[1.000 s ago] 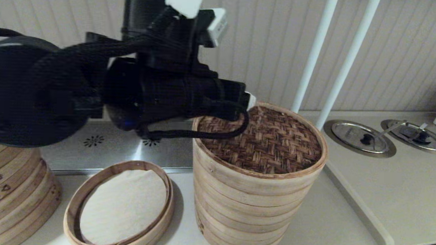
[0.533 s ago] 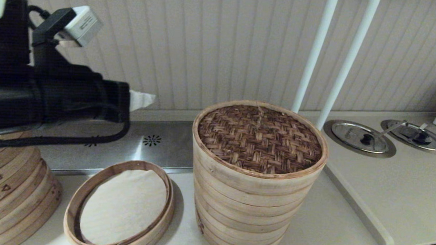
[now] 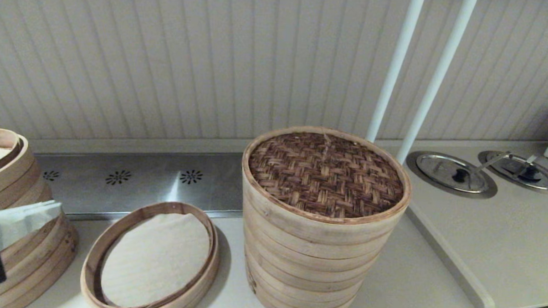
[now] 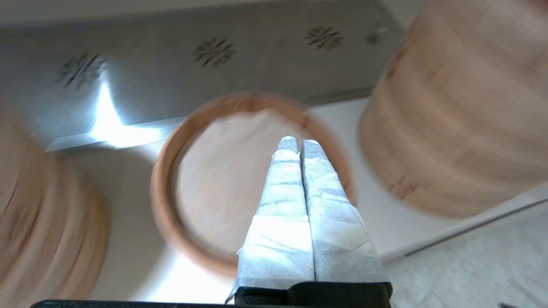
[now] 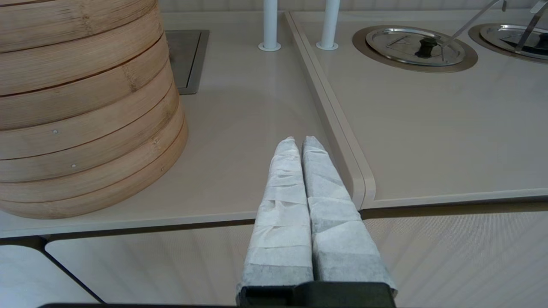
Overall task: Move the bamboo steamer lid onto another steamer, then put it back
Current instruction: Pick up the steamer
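Note:
The bamboo steamer lid (image 3: 326, 174), dark woven top with a pale rim, rests on the tall stack of pale steamer tiers (image 3: 306, 269) at the centre; nothing touches it. My left gripper (image 3: 55, 206) is low at the far left, in front of the left stack, well away from the lid. Its white-wrapped fingers are shut and empty; in the left wrist view the gripper (image 4: 299, 143) hangs above the low cloth-lined tray (image 4: 160, 201), with the tall stack (image 4: 462, 107) off to one side. My right gripper (image 5: 299, 140) is shut and empty near the counter's front edge, beside the tall stack (image 5: 77, 107).
A low ring tray (image 3: 92, 261) with white cloth lies left of the tall stack. Another steamer stack (image 3: 9, 163) stands at the far left. Behind are a steel vent plate (image 3: 141, 181) and two white poles (image 3: 393, 71). Metal lids (image 3: 455, 174) sit in the raised right counter.
My left arm has pulled away from over the lid, swinging left and down to the lower left corner. The lid stays on the tall stack.

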Robot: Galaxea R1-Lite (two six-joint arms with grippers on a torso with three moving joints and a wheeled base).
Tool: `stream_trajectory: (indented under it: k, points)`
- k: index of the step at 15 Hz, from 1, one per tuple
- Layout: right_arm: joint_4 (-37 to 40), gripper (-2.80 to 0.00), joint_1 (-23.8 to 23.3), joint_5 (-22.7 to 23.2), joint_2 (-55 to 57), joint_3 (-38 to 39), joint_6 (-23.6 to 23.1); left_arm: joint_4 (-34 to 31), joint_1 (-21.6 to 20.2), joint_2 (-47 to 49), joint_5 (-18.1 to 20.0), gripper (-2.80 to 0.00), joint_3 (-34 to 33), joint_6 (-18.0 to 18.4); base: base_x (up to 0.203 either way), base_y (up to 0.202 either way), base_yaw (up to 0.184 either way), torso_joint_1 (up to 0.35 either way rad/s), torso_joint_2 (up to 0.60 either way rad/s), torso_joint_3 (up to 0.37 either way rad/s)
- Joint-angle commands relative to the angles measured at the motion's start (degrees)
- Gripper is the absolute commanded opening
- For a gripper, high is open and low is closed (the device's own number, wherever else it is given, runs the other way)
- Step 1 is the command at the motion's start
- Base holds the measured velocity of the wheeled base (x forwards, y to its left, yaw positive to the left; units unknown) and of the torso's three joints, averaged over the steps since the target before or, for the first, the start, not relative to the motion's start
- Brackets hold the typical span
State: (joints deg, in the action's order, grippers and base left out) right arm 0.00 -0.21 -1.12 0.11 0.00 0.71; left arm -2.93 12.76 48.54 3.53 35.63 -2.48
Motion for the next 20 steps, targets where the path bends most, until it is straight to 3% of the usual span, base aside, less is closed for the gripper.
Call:
stream_trajectory:
  k: [1, 6, 13, 18, 20]
  points:
    - [0.0, -2.8, 0.0, 0.0, 0.0, 0.2, 0.0, 0.0, -3.9, -12.7, 0.6, -2.8, -9.0, 0.3, 0.0, 0.0, 0.0, 0.0, 0.0, 0.0]
    - [0.0, -2.8, 0.0, 0.0, 0.0, 0.2, 0.0, -0.3, -7.9, -28.3, 0.7, -2.8, -23.1, 3.2, 0.0, 0.0, 0.0, 0.0, 0.0, 0.0]
    - [0.0, -2.8, 0.0, 0.0, 0.0, 0.2, 0.0, -6.7, -11.7, -39.7, 0.5, -2.8, -27.2, 4.6, 0.0, 0.0, 0.0, 0.0, 0.0, 0.0]
    - [0.0, -2.8, -0.1, 0.0, 0.0, 0.2, 0.0, -6.8, -12.1, -47.8, 0.1, -2.8, -30.5, 7.6, 0.0, 0.0, 0.0, 0.0, 0.0, 0.0]
    - [0.0, -2.8, 0.0, 0.0, 0.0, 0.2, 0.0, -4.5, -12.1, -48.6, -2.7, -2.8, -32.8, 9.6, 0.0, 0.0, 0.0, 0.0, 0.0, 0.0]
